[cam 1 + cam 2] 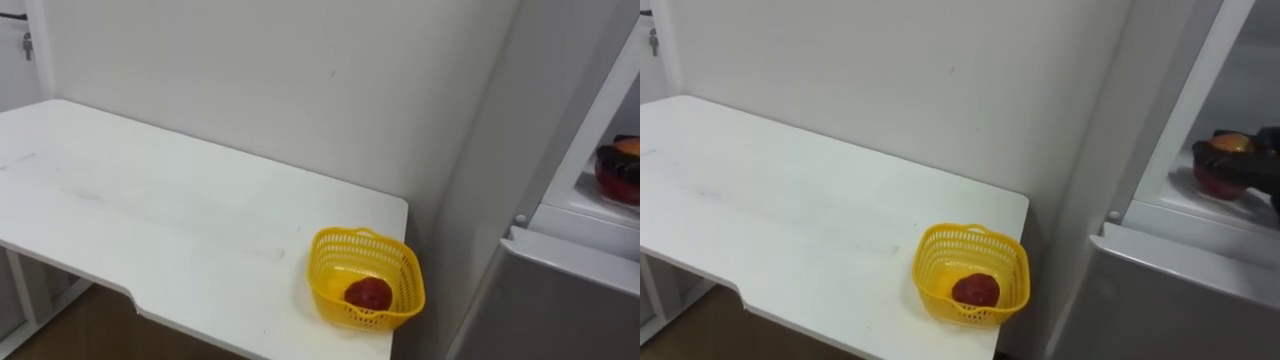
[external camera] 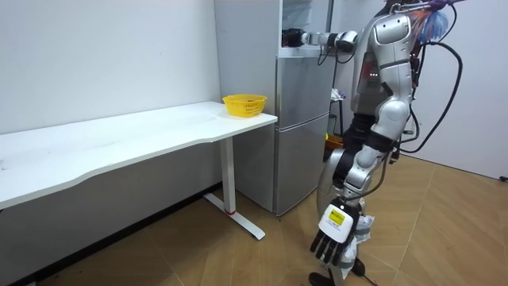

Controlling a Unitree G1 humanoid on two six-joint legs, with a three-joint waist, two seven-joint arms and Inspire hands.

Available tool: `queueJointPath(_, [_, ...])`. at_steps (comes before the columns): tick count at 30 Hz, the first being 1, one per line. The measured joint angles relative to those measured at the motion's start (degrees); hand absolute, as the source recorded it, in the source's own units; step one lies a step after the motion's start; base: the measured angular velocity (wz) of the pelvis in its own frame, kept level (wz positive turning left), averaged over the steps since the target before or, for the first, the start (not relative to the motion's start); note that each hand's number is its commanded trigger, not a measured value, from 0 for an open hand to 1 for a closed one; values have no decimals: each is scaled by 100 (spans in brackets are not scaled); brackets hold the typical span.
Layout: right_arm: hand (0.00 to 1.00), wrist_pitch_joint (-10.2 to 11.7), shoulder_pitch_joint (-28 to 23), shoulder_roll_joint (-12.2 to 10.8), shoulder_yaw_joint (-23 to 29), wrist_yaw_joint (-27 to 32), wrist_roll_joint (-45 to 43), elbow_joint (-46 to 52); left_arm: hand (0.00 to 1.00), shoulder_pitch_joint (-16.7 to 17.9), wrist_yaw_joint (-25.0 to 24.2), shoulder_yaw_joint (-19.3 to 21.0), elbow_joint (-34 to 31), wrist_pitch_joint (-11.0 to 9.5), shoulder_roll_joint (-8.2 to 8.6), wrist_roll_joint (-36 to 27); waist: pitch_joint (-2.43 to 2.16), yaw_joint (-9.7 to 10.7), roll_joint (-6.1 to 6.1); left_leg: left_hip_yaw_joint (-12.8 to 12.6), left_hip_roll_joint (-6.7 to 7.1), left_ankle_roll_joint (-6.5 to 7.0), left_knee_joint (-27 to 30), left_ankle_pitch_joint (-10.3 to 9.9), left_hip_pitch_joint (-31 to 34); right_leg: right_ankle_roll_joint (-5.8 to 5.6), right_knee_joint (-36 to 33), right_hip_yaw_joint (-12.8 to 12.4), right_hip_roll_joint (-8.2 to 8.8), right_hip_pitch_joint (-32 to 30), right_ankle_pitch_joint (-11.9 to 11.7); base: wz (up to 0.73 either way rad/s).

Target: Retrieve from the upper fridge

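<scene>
The upper fridge compartment [image 1: 1185, 200] stands open at the right, next to the table. On its white shelf lies a red fruit [image 1: 1214, 184] with an orange [image 1: 1232, 143] top. My right hand [image 1: 1258, 163] reaches in from the right, and its dark fingers curl round the red fruit. The room view has that arm stretched level into the fridge [image 2: 302, 119]. My left hand [image 2: 336, 237] hangs low beside my leg, fingers relaxed and holding nothing. I stand in front of the fridge.
A yellow basket [image 1: 392, 262] with a red fruit [image 1: 369, 293] in it sits on the near right corner of the white table [image 1: 150, 210], close to the fridge's grey side wall [image 1: 470, 200]. The closed lower fridge door [image 1: 1160, 300] lies below the shelf.
</scene>
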State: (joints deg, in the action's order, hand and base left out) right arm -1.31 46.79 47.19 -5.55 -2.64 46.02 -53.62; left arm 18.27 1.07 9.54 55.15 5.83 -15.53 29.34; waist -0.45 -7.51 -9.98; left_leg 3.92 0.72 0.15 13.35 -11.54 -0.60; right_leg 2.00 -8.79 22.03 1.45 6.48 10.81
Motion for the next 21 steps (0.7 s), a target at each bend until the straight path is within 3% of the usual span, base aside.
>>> queueJointPath(7, [100,2,-129,-13,7,238,162,1433,0,-52,190,45,15,-1,6,-42,0,147,74,-108,-30,-8,-72,6,-118,0,-5,-129,-7,8,0,-9])
queueJointPath(11, [100,5,-557,-15,254,396,193,2353,0,-124,364,45,13,-116,17,-51,3,262,78,-184,-38,-8,-104,5,-155,0,-16,-162,0,28,0,-7])
queueJointPath(16, [100,7,-997,-16,307,451,374,3067,0,-135,451,35,8,-120,28,-62,28,365,128,-344,-94,-7,-164,-1,-271,0,-96,-289,-5,35,-1,-14])
queueJointPath(19, [100,6,-1219,-20,391,462,374,3651,0,-137,488,35,25,-122,49,-178,28,458,215,-416,-104,-2,-180,-4,-291,1,-98,-369,-6,26,-2,-13])
queueJointPath(21, [100,7,-1378,-38,577,555,351,4191,0,-116,511,37,17,-132,56,-177,-6,528,305,-540,-98,0,-201,-4,-313,3,-100,-433,-11,34,-5,-10])
